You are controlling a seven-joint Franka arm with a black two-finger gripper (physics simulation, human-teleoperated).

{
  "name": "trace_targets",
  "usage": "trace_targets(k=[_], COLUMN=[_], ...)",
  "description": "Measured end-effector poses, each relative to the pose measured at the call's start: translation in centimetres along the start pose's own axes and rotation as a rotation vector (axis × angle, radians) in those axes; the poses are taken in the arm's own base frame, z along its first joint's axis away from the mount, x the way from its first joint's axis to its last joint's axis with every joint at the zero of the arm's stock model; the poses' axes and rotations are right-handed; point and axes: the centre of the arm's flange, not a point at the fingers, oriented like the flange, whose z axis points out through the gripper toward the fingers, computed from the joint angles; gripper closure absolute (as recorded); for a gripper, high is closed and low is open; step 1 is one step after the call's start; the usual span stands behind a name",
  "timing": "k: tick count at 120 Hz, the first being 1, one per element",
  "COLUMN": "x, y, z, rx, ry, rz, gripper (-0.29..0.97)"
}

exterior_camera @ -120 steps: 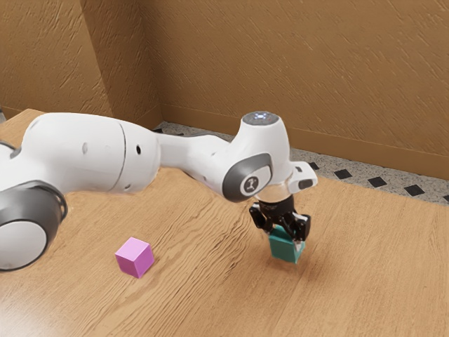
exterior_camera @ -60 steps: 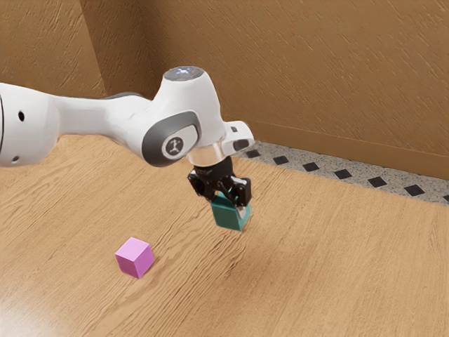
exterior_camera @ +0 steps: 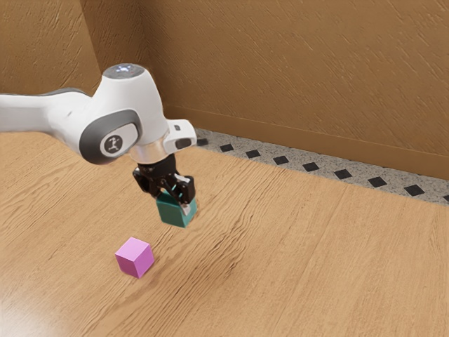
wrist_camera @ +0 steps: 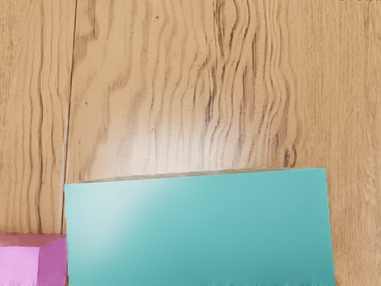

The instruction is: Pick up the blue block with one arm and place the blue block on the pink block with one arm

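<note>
While my black two-finger gripper (exterior_camera: 175, 199) is clamped on the teal-blue cube (exterior_camera: 175, 212), the cube hangs clear of the wooden table (exterior_camera: 316, 267). It's above and toward the exterior view's right of the small pink cube (exterior_camera: 135, 257), not over it (wrist view puts them edge to edge).

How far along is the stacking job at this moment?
Done: the pick-up. The jaws are shut on the blue block, which hangs clear of the table. In hand: the carry. The block is above and to the exterior view's right of the pink block, not over it. Left: line up above the pink block, lower, release.
</note>
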Motion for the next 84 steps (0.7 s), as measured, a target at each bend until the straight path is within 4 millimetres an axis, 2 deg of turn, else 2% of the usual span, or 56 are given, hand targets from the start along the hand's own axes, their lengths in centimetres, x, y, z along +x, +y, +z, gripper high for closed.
trace_targets(k=[17,42,84], x=[0.4,0.8,0.0], y=[-4.0,-8.1,-11.3], z=[0.5,0.8,1.7], rx=[0.028,0.074,0.083], ry=[-0.011,-0.017,-0.043], rz=[-0.038,-0.053,-0.035], gripper=[0.41,0.42,0.43])
